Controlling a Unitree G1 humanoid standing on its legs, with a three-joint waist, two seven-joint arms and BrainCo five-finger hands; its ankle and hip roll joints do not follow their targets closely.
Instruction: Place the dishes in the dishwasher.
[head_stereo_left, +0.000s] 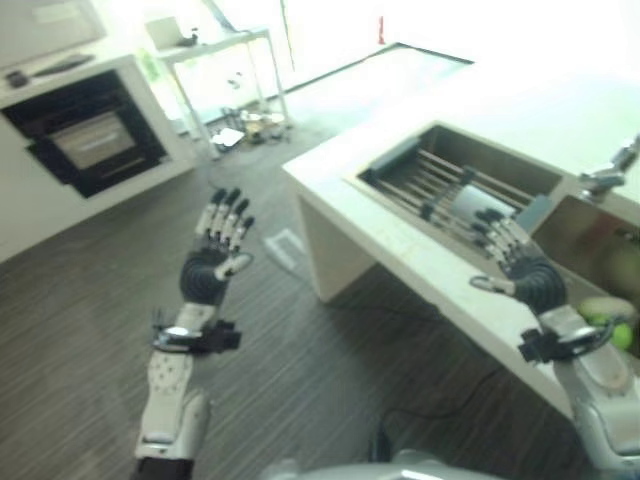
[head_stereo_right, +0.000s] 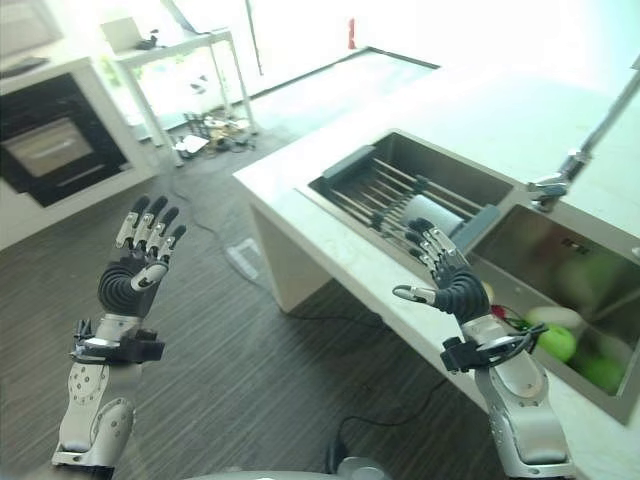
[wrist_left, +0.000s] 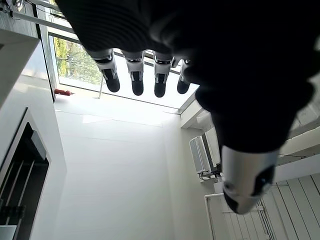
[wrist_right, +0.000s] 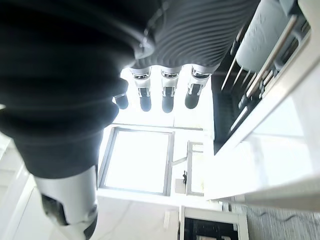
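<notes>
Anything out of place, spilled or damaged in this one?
Nothing stands out. A white cup lies on its side on the sink rack, normal for drying. Left hand and right hand are open, holding nothing.

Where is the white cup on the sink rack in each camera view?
Left eye view: white cup lies on the rack in the sink, just beyond the right hand.
Right eye view: cup right of centre, same rack.
Right wrist view: cup on the rack bars beyond the hand.
Left wrist view: faces ceiling and window.
Shared landmark: the rack's dark bars.
</notes>
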